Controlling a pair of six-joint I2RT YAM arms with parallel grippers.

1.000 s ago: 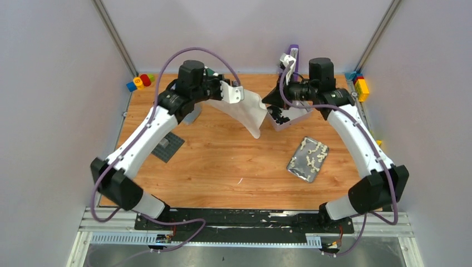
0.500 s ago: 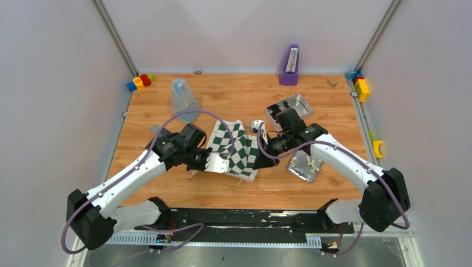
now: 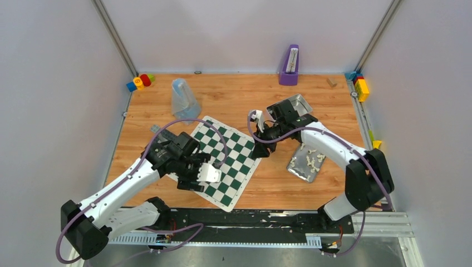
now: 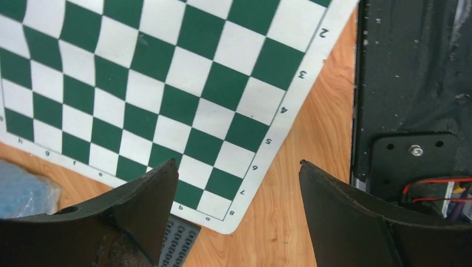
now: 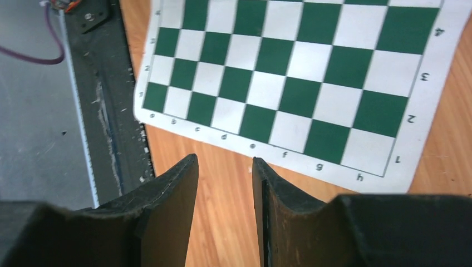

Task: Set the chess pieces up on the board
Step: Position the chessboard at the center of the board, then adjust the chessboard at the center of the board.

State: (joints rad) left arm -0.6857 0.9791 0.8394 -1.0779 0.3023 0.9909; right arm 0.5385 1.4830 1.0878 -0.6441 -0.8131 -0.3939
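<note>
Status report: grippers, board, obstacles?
Left gripper, right gripper open, empty. Green checked mat spread, bare. Cream plastic chess pieces in silver tin. Left arm overhangs mat.

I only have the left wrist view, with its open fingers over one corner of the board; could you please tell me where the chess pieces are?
Observer: The chess pieces lie loose on a metal tray to the right of the board, apart from it.
Operator: Thank you. Is anything on the board outside my picture?
Observer: In the top view no piece stands on the squares that show; the left arm covers its near-left part.
Operator: And where is the right gripper?
Observer: The right gripper hangs over the table just off the board's lettered edge, fingers narrowly apart, nothing between them.
</note>
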